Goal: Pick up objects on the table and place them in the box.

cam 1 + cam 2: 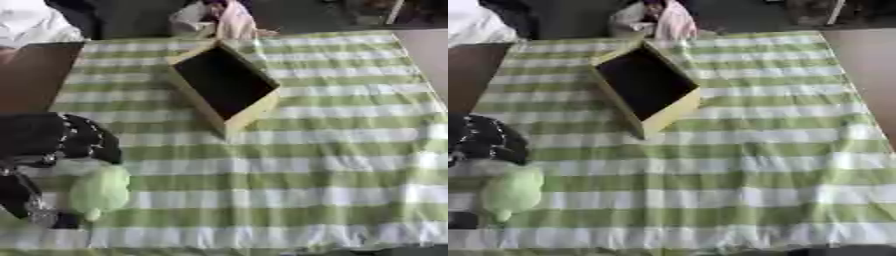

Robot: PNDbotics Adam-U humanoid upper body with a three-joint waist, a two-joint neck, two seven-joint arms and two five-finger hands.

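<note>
Left hand (52, 145) at lower left, over pale green object (98, 191); fingers open. Object resting on striped surface (332, 165), well apart from open box (223, 85).

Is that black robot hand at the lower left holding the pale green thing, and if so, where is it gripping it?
No: the left hand sits over the top of the pale green object, but is open.
</note>
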